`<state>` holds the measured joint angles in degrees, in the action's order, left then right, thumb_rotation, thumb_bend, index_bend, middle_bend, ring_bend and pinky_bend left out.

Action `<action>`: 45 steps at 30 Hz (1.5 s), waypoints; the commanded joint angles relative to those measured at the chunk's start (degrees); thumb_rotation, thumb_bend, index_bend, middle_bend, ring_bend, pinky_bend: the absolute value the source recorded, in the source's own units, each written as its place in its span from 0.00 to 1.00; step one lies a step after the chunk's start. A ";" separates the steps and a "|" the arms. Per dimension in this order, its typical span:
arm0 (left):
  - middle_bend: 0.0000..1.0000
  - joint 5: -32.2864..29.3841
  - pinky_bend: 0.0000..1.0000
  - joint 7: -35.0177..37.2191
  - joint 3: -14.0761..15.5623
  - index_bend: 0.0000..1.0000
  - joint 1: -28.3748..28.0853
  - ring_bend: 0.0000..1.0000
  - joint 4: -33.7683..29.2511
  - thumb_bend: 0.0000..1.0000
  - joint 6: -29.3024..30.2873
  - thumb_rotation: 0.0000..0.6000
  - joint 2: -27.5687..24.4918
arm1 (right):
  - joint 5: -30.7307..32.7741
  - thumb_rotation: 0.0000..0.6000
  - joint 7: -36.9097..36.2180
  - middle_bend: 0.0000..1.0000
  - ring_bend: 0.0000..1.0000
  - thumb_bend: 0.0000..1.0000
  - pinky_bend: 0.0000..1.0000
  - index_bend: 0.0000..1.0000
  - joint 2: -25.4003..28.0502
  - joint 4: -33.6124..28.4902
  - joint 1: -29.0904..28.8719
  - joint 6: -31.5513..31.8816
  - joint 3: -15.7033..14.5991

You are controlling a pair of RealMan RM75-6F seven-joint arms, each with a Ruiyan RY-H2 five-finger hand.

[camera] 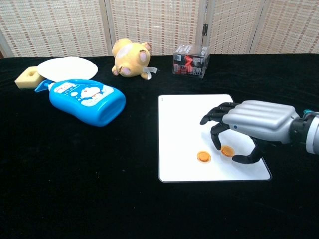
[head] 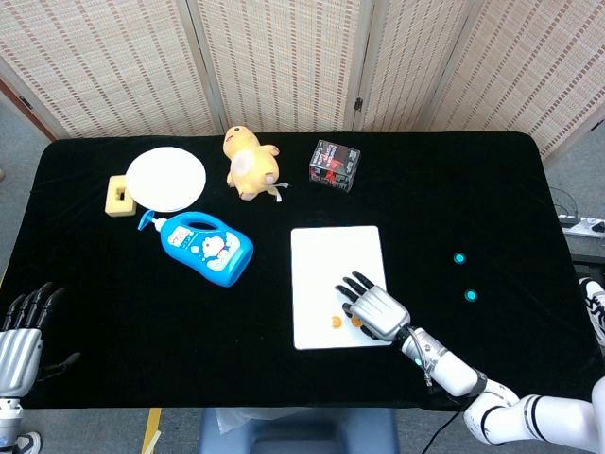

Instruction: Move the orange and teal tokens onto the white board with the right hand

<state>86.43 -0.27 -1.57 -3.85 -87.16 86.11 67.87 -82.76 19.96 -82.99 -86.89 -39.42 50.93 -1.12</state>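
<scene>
The white board [head: 326, 260] [camera: 184, 119] lies in the middle of the black table. One orange token [head: 334, 323] [camera: 203, 157] rests on its near part. My right hand [head: 374, 308] [camera: 256, 127] hovers low over the board's near right corner and pinches a second orange token [head: 357, 322] [camera: 228, 151] between thumb and a finger, just right of the first. Two teal tokens [head: 458, 257] [head: 470, 295] lie on the cloth to the right of the board. My left hand [head: 21, 329] hangs at the table's near left edge, fingers apart and holding nothing.
A blue bottle [head: 203, 246] [camera: 87, 99] lies left of the board. Behind it sit a white plate [head: 166, 178], a yellow sponge [head: 117, 197], a plush toy [head: 250, 163] and a dark clear box [head: 335, 165] [camera: 191, 60].
</scene>
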 commanded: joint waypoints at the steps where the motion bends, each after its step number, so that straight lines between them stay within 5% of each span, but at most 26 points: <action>1: 0.00 -0.01 0.00 0.08 0.03 0.00 0.05 0.00 0.08 0.17 0.03 1.00 0.02 | 0.05 1.00 0.31 0.14 0.05 0.40 0.00 0.47 -0.28 0.13 -0.12 -0.15 0.14; 23: 0.00 -0.29 0.00 1.07 0.10 0.00 0.21 0.00 1.12 0.17 -0.20 1.00 0.28 | -0.30 1.00 0.90 0.13 0.05 0.40 0.00 0.35 0.39 -1.23 0.29 2.16 1.40; 34: 0.00 0.00 0.00 1.38 -0.06 0.00 -0.16 0.00 1.46 0.17 -0.41 1.00 0.58 | 6.08 1.00 1.01 0.13 0.05 0.40 0.00 0.35 8.83 -2.93 8.22 11.38 2.30; 45: 0.00 1.08 0.00 0.93 -0.16 0.00 -0.91 0.00 1.04 0.17 -0.42 1.00 0.75 | 11.05 1.00 -6.13 0.14 0.05 0.41 0.00 0.39 7.76 5.31 15.17 12.75 0.75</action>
<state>87.51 0.66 -1.73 -4.75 -86.11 85.69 68.62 -72.36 15.06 -74.64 -82.92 -25.16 63.75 -0.16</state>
